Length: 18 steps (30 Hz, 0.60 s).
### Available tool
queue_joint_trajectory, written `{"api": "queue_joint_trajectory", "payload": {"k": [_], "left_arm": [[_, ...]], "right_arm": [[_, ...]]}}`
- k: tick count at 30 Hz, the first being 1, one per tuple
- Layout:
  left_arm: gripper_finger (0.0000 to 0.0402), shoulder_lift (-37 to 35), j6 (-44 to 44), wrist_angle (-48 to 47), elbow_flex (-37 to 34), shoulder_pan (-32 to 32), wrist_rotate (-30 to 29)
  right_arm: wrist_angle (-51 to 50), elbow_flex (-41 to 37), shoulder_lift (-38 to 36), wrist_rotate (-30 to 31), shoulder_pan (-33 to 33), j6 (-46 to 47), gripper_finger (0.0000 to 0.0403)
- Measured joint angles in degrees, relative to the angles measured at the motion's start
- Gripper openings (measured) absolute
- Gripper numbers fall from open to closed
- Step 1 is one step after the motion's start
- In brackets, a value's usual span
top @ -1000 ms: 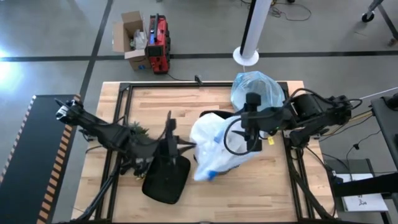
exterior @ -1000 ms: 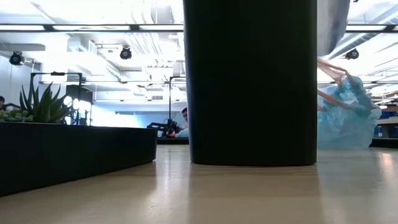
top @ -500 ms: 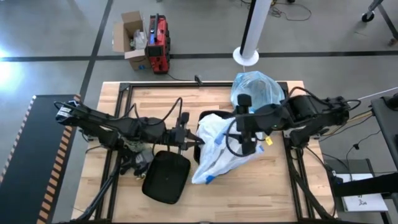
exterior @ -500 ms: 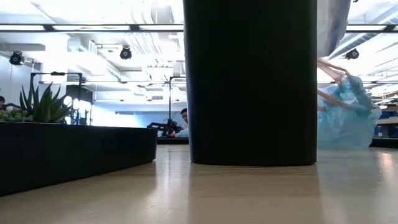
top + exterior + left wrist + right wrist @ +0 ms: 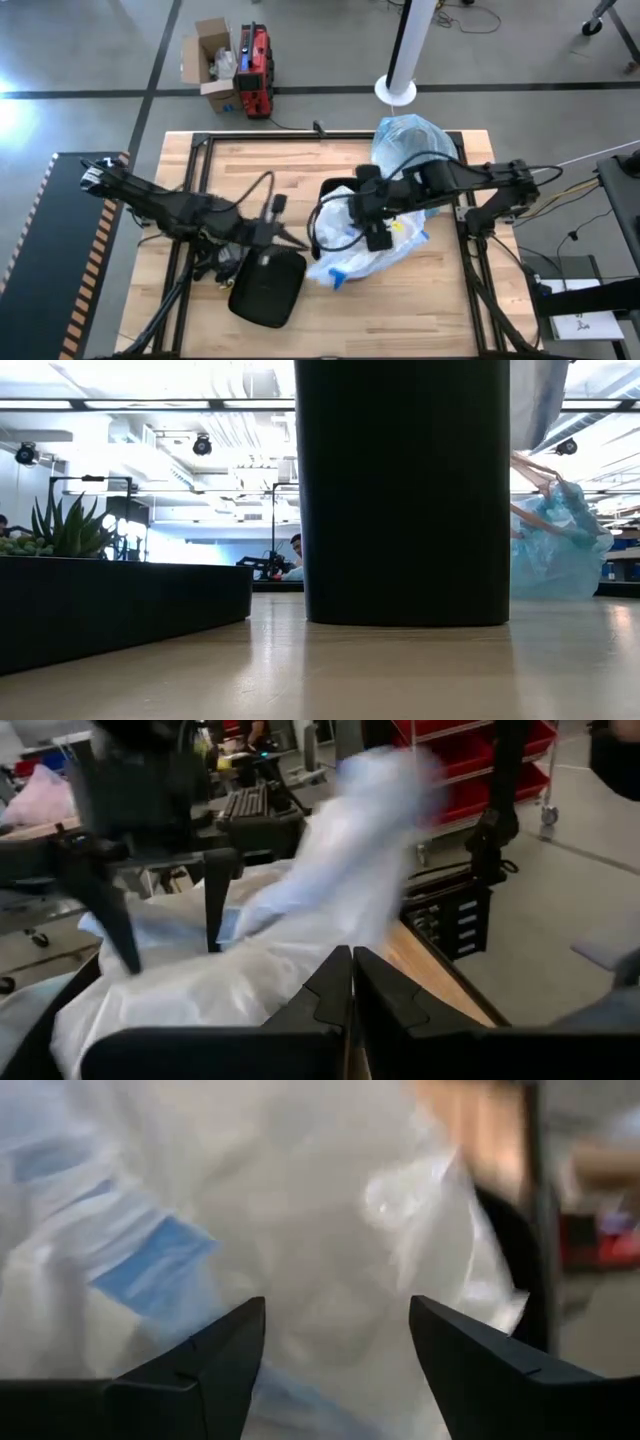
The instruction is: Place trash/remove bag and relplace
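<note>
A white translucent bag (image 5: pixel 345 255) with a blue strip lies crumpled over the top of the black bin (image 5: pixel 405 490) and spills toward the table's near edge. My right gripper (image 5: pixel 375 238) hangs open above it, pointing steeply down, with the film (image 5: pixel 330 1260) between and beyond its fingers. My left gripper (image 5: pixel 292 240) is shut and points level at the white bag's left side (image 5: pixel 250 970). The light-blue bag (image 5: pixel 410 145) sits bunched at the table's far right, resting on its base (image 5: pixel 555 585). The trash is hidden. My left gripper has its shut fingertips (image 5: pixel 352 960) right at the white bag's left side, coming level from the table's left. I cannot tell whether they touch the film. My right gripper stands close over the white bag, and I cannot tell whether its fingers touch the film.
A low black container (image 5: pixel 268 288) stands near the front edge under my left arm, with a green plant (image 5: pixel 222 210) behind it. A black frame runs around the tabletop (image 5: pixel 250 160). Bare wood shows at the far left.
My right gripper has gone down and toward the table's left, over the white bag. My left gripper swung level toward the bag, then drew back a little toward the near left. The white bag has sunk and flattened.
</note>
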Motion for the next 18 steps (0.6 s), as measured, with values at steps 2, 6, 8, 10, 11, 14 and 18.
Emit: {"api": "queue_joint_trajectory", "payload": {"k": [2,6,8,10,11,14,18], "left_arm": [[0.0,-2.91,-0.71,-2.9,0.0,-2.4,-3.02],[0.0,-6.88,-1.48,-6.15,-0.1,-6.94,-12.17],[0.0,-7.51,-1.47,-7.08,-0.31,-8.47,-16.04],[0.0,-7.45,-1.38,-7.78,-0.51,-9.12,-18.33],[0.0,-7.22,-1.19,-7.78,-0.58,-9.12,-19.01],[0.0,-5.92,-0.3,-7.41,-0.59,-9.1,-21.21],[0.0,-3.6,0.42,-7.94,-0.61,-9.07,-26.37]], "right_arm": [[-3.86,-0.02,-0.71,-0.09,0.0,3.29,0.0234],[-2.92,0.09,-3.88,0.3,-0.02,4.96,0.0239],[1.65,0.54,-5.35,1.0,-0.02,3.96,0.0243],[8.23,0.61,-6.25,3.06,0.0,1.26,0.0246],[11.96,0.67,-6.44,3.53,-0.12,-0.24,0.0247],[21.16,0.63,-5.77,3.74,-1.25,-4.57,0.0243],[25.66,0.61,-2.33,1.57,-3.33,-5.43,0.023]]}}
